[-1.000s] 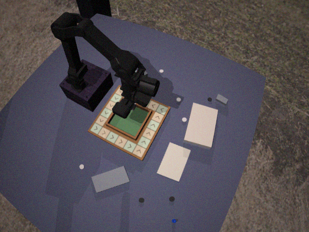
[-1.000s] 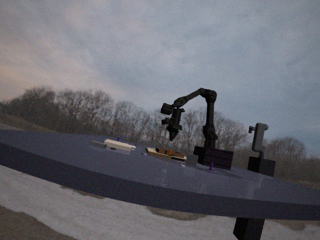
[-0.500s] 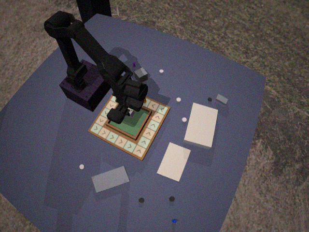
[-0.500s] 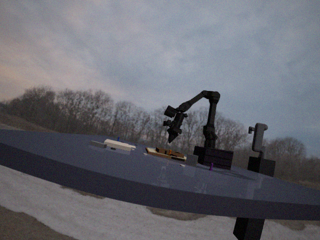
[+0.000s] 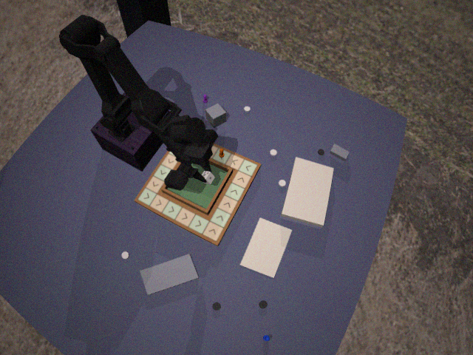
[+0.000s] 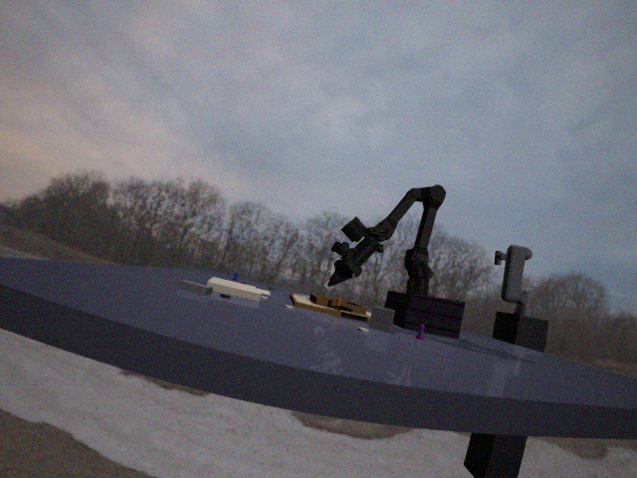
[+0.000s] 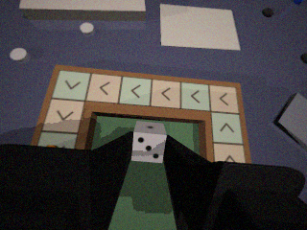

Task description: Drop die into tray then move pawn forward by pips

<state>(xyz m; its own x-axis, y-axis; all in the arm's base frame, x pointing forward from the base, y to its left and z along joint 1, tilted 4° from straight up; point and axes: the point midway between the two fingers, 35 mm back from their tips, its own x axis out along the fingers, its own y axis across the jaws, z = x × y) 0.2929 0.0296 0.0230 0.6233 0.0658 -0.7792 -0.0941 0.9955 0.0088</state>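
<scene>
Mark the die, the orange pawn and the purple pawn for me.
die (image 5: 208, 177) (image 7: 149, 147): top and wrist views, side faces
orange pawn (image 5: 221, 153): top view, body
purple pawn (image 5: 205, 98) (image 6: 420, 332): top and exterior views, body

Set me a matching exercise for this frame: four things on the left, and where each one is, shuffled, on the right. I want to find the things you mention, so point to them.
1. die (image 5: 208, 177) (image 7: 149, 148)
2. orange pawn (image 5: 221, 153)
3. purple pawn (image 5: 205, 98) (image 6: 420, 332)
4. blue item (image 5: 266, 338)

A. on the table, beside a grey block (image 5: 216, 115) (image 6: 381, 319)
B. between the gripper's fingers, above the tray
C. on the table, near two black discs
D. on a square of the board's ring

Pairs: 1-B, 2-D, 3-A, 4-C
</scene>
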